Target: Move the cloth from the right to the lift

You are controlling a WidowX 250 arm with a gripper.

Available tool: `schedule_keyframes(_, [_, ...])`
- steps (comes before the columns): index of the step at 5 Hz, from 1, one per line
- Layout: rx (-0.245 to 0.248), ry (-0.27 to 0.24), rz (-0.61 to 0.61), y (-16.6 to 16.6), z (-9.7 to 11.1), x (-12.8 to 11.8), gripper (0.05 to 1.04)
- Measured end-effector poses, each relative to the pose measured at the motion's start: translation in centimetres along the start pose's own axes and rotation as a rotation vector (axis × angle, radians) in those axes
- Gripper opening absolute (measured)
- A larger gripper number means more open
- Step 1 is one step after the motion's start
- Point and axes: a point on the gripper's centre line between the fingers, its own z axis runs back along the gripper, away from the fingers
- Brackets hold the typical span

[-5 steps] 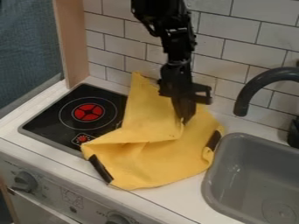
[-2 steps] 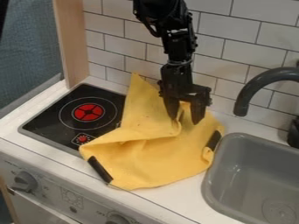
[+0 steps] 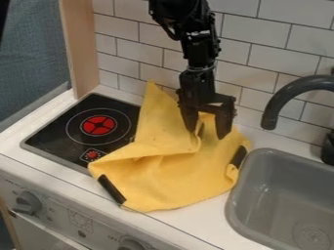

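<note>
There are one cloth point(image 3: 176, 180) with two black patches point(image 3: 112, 189), one tool point(image 3: 207, 135) with two fingers point(image 3: 223, 121), one hob point(image 3: 52, 134), two knobs point(image 3: 27, 202), one sink point(image 3: 267, 195), one faucet point(image 3: 281, 100) and one bench point(image 3: 202, 217) in view.

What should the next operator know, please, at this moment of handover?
Gripper: the black two-finger gripper is open at the yellow fabric cloth, not clamped on it.
Cloth: crumpled on the white counter, left of the grey rectangular sink.
Done: its left part covers some of the black flat stove top.
Left: probably grip, shift further left, release.
</note>
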Motion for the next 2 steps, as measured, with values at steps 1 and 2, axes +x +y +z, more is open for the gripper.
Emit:
schedule_keyframes(1, [0.006, 0.012, -0.007, 0.2, 0.3, 0.1, 0.998])
schedule_keyframes(2, [-0.003, 0.083, -0.022, 0.7, 3.0, 0.4, 0.998])
